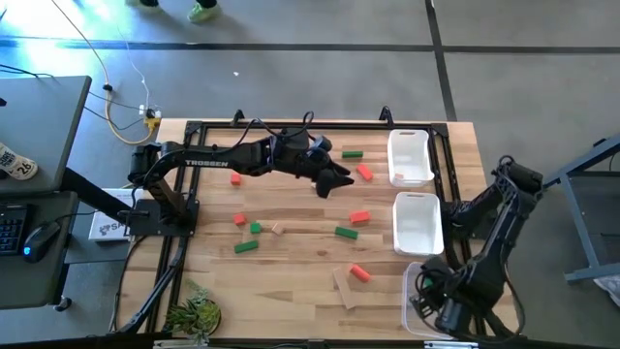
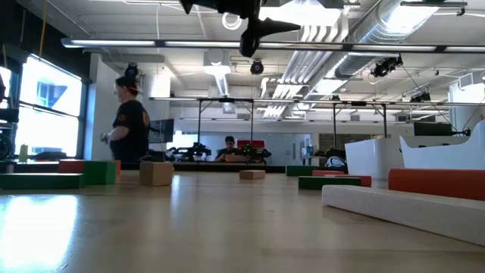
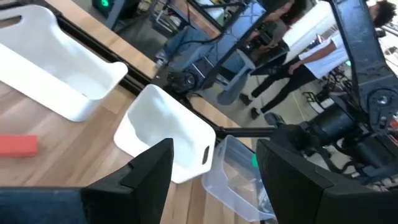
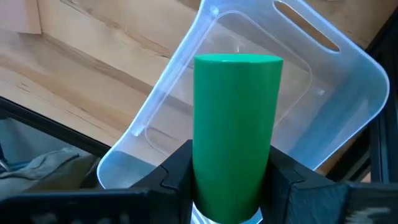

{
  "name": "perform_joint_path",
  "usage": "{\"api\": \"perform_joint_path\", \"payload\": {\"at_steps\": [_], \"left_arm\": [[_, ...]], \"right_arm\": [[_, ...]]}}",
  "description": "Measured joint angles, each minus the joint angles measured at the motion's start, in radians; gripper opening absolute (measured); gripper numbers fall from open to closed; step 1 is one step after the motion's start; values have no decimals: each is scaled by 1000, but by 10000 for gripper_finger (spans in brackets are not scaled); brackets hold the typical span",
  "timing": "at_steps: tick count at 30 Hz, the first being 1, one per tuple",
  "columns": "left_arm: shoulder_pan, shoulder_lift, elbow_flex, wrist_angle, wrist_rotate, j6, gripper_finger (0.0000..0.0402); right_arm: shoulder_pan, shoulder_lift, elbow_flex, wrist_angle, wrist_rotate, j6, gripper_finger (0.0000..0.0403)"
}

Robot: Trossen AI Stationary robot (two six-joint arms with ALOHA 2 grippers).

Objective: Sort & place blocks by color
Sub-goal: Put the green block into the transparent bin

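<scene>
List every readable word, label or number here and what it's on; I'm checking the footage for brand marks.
"TROSSEN": white letters on the left arm, high view.
White box by the left arm's base: dark print, too small to read.
Tag at the picture's left edge: a mark, too blurred to read.
Nothing else legible.

blocks [image 1: 359, 218] — red, green, tan bars and cubes | scattered flat on tabletop | green cylinder [image 4: 235, 134] — upright

Bright, even indoor light. In the low view ceiling strip lights [image 2: 227, 44] glare and a window [image 2: 49, 106] blows out white, throwing a pale sheen on the tabletop [image 2: 151, 227], whose near edge is blurred. Shadows stay soft; the green cylinder [image 4: 236, 134] looks sharp.
</scene>
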Motion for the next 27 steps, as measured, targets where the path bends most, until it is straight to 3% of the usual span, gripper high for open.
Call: {"api": "perform_joint_path", "payload": {"at_steps": [12,18,27], "left_arm": [[-44,0,0,-8,-41,1,218],[-77,0,0,-49,-105,5,218],[-101,0,0,-266,-238,43,218]], "right_arm": [[46,0,0,8,2,38,107],[44,0,0,10,-50,17,107],[36,0,0,45,-107,-32,148]]}}
